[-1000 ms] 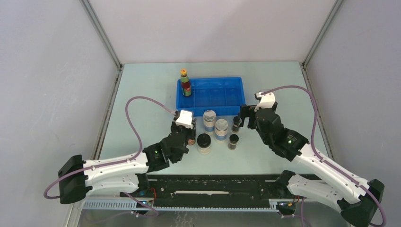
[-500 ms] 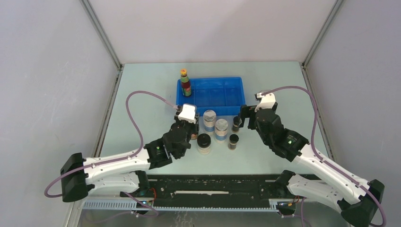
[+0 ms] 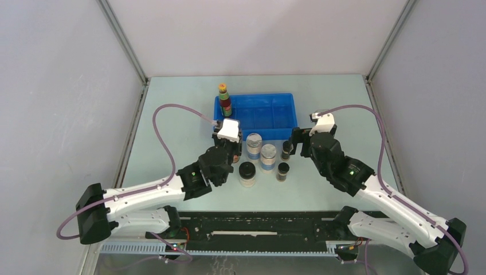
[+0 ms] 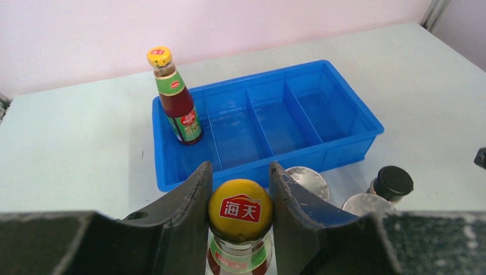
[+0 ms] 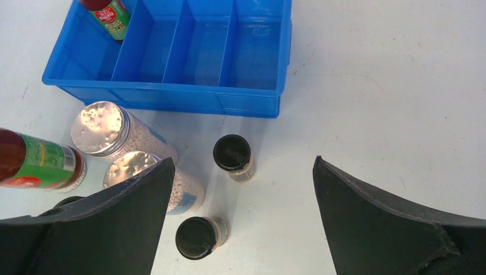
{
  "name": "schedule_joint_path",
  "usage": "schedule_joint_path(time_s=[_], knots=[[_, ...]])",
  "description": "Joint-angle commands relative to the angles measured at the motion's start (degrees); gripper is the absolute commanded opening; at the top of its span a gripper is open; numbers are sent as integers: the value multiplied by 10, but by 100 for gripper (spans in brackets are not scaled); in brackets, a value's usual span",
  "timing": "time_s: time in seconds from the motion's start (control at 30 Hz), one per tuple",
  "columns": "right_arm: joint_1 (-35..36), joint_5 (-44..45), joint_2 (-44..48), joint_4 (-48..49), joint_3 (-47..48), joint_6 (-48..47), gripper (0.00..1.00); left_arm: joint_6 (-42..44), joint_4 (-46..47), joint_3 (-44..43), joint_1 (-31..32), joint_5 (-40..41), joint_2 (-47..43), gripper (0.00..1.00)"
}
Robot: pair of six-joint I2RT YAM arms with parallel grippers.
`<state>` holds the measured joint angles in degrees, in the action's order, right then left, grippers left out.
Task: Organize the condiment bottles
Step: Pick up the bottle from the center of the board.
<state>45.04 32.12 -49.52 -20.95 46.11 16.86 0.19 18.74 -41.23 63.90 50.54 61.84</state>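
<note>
The condiment bottles (image 3: 267,153) were mostly gathered on the pale table (image 3: 172,114), just in front of the blue divided tray (image 4: 344,150). One red-labelled sauce bottle (image 4: 240,213), with a yellow cap printed in red, was clamped at the neck between the fingers of the left gripper (image 4: 239,186) at the left end of the cluster. Its base was clear of the table. The second sauce bottle (image 4: 175,97) stood upright in the tray's leftmost compartment, at the far corner. Bare blue floor showed in the three compartments to its right.

Two silver-lidded jars (image 5: 103,129) stood close together before the tray's front wall. A black-lidded jar (image 3: 247,170) stood nearer the arms. Two dark vials (image 5: 232,153) stood to the right of the jars, apart from each other.

The right gripper (image 5: 243,163) hung above the vials with its jaws spread wide, grasping nothing.

The left arm (image 3: 143,197) reached low and diagonally from its base toward the tray, and the right arm (image 3: 390,197) mirrored it from the other side. A purple cable (image 3: 163,132) looped over the table's left part.

Plain white walls (image 3: 258,34) closed the table on the left, right and back. Bare table lay on either side of the tray and right of the vials.
</note>
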Motion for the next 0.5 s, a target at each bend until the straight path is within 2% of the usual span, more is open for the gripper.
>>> schedule_joint_path(time_s=[0.0,0.47], knots=[[0,9,8,6,-1,9,99,22,67,-69,-20,-6,-5,0],[0,9,2,9,-1,8,99,33,59,-135,-109,-60,24,0]])
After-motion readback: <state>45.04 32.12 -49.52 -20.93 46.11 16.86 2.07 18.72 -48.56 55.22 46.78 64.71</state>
